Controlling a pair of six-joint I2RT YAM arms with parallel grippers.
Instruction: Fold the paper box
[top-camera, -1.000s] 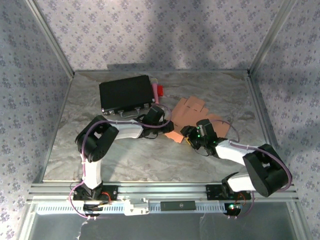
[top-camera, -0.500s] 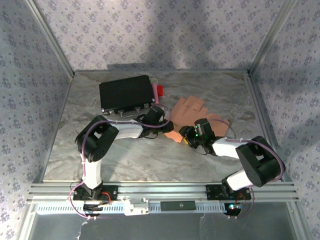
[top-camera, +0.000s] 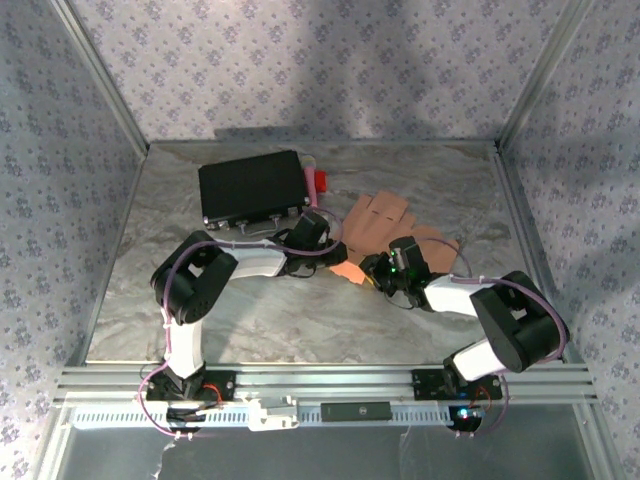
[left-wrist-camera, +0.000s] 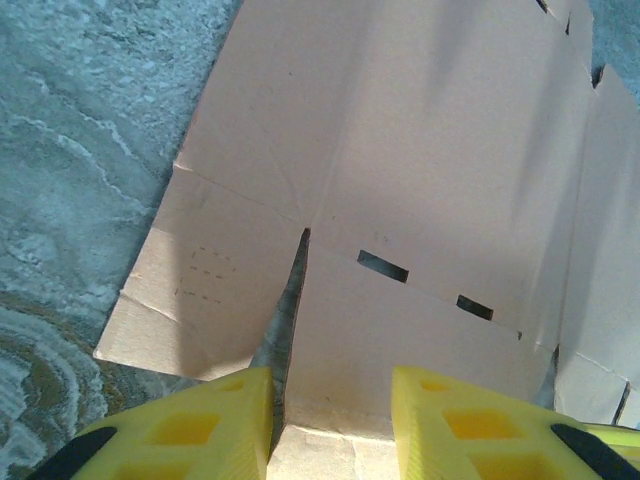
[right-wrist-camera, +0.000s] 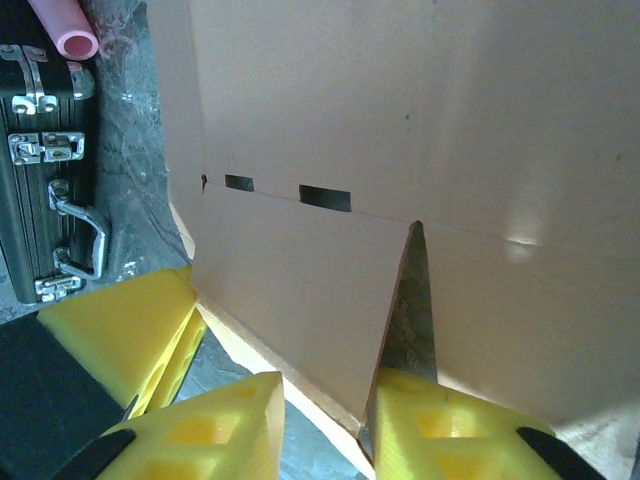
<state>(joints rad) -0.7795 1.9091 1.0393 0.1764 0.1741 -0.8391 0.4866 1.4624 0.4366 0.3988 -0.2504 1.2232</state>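
Right gripper (right-wrist-camera: 325, 390) has narrowed around the paper box's (right-wrist-camera: 400, 100) near flap; I can't confirm a pinch. Left gripper (left-wrist-camera: 330, 385) gapes alongside, sheet ahead of both.

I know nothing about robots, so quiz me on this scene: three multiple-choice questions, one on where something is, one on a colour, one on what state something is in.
1. From the top camera, where is the black case relative to the paper box?
A left and farther back
B right
C on top of it
2. The left gripper has fingers coloured:
A red
B yellow
C blue
3. The paper box is:
A a closed box
B crumpled into a ball
C an unfolded sheet with flaps

Answers:
1 A, the case sits up-left of the sheet.
2 B, both fingers show yellow.
3 C, flaps and slots lie spread out.
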